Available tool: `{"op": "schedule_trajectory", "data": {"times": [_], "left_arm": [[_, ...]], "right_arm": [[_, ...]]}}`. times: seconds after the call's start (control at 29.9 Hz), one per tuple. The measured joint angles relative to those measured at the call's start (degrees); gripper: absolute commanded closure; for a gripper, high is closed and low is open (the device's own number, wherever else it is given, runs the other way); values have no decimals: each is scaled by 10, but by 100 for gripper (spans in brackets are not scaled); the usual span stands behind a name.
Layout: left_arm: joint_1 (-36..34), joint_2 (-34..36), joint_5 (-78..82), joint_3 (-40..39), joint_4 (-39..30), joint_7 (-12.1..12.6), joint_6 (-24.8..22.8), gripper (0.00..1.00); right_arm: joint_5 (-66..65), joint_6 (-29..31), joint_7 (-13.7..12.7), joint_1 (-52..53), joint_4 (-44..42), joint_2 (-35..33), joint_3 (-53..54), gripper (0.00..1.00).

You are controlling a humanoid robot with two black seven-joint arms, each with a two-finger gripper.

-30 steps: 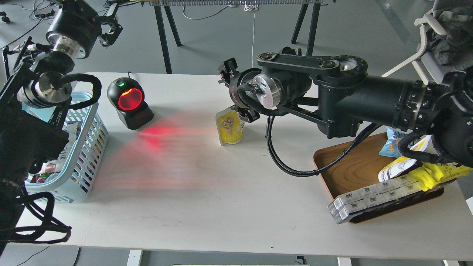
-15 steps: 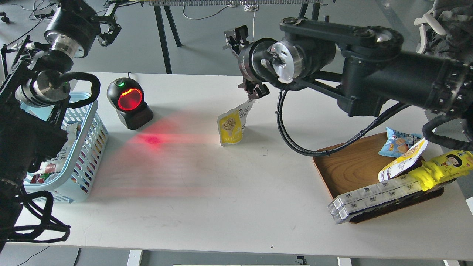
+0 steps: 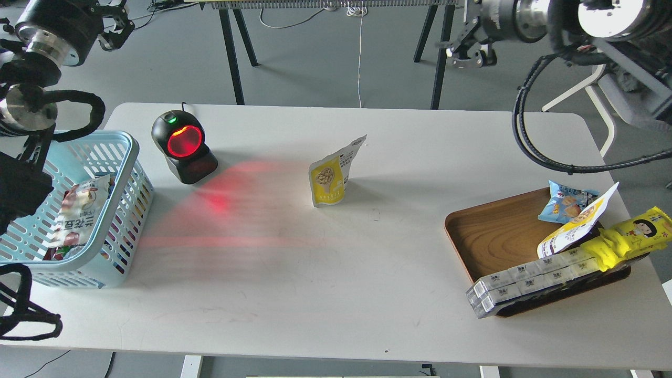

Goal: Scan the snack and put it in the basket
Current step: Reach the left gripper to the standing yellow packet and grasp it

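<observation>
The desk (image 3: pixel 336 294) carries every item, and places below are given relative to the scanner (image 3: pixel 184 144), which stands at the desk's rear left with its red window lit and throws a red glow forward and to the right across the surface. The basket (image 3: pixel 113 247) sits just left of the scanner at the desk edge, probably so a scanned item has a short drop path; it holds several packets, one white with dark print, the rest too hidden to name. The tray (image 3: pixel 493 231) lies far right of the scanner and holds a light-blue bag (image 3: pixel 564 202), a long yellow wrapper (image 3: pixel 638 233), a white-and-yellow pouch and a row of clear boxes overhanging its front rim. The snack (image 3: pixel 329 178) stands upright right of the scanner, free of both arms, yellow front facing the viewer, just past the glow. The right claw (image 3: pixel 467 50) hangs high beyond the desk, holding nothing; its opening cannot be told. The left claw (image 3: pixel 113 26) is high behind the basket, likewise unreadable.
</observation>
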Motion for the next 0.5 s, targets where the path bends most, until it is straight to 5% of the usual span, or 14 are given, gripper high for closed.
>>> {"op": "schedule_trajectory", "data": {"times": [0.27,0.5], "left_arm": [[-50,136,16,139,-86,2,3,0],[-64,288,128,183,-233,6,1,0]], "right_arm": [[0,153,4,-134,-115,-21,165,1],[1,231,64,-192,-208,-14,220,1]]}}
